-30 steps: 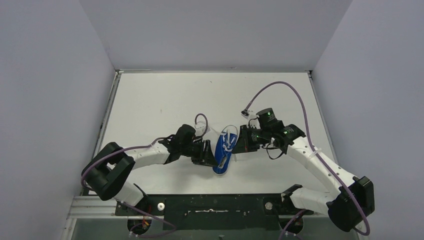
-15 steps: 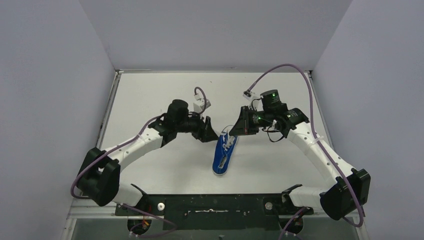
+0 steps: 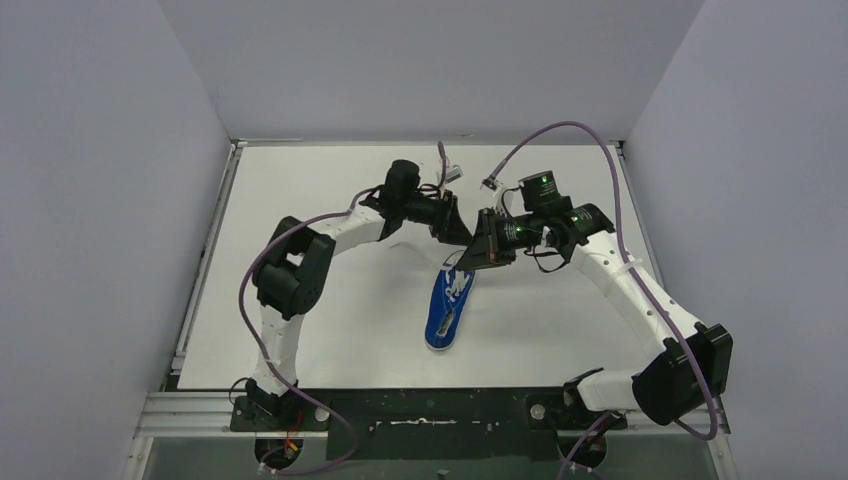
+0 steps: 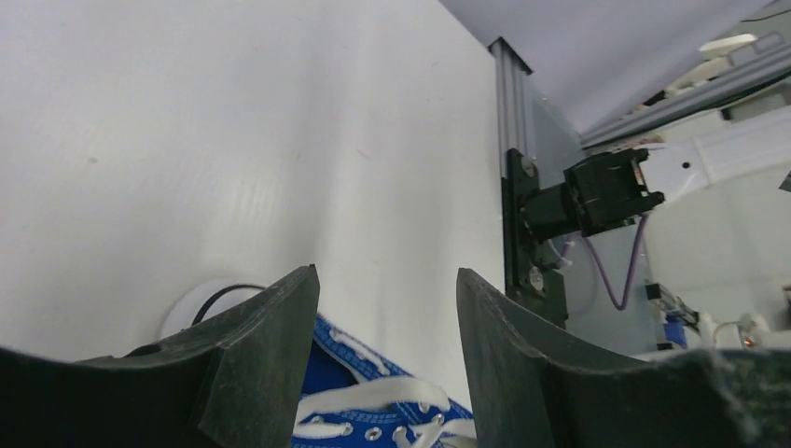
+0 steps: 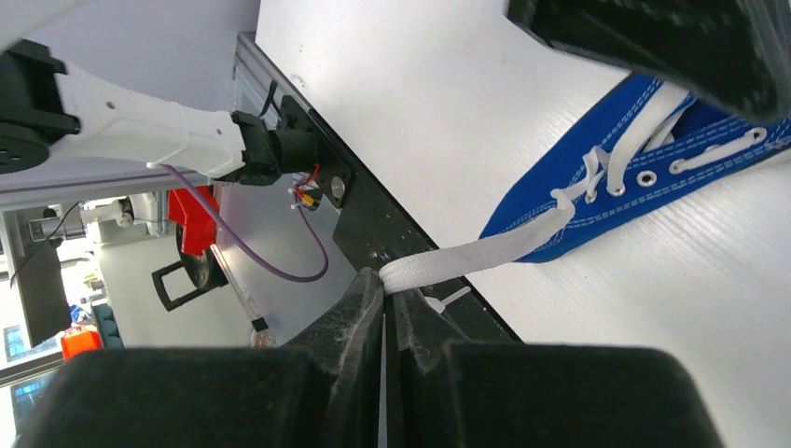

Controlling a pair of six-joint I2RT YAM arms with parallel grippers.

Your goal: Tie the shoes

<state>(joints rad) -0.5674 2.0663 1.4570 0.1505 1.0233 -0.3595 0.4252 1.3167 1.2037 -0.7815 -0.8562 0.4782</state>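
Note:
The shoe (image 3: 443, 310) is a small blue sneaker with white laces, lying in the middle of the white table with its opening toward the far side. My right gripper (image 3: 468, 264) hovers just above that end, shut on one white lace end (image 5: 485, 247) that runs taut from the shoe (image 5: 597, 210) to the closed jaws of the right gripper (image 5: 384, 276). My left gripper (image 3: 458, 236) hangs open right beside it on the far side. In the left wrist view the shoe's laced top (image 4: 373, 411) shows below the left gripper (image 4: 382, 275), which holds nothing.
Grey walls enclose the table (image 3: 330, 200) on three sides. A metal rail and black base plate (image 3: 420, 410) run along the near edge. Purple cables (image 3: 570, 135) loop above the right arm. The two grippers sit nearly touching over the shoe's opening.
My left arm has swung from the shoe's left side up and round to its far end, with its jaws now wider. My right gripper has risen slightly, still holding the lace.

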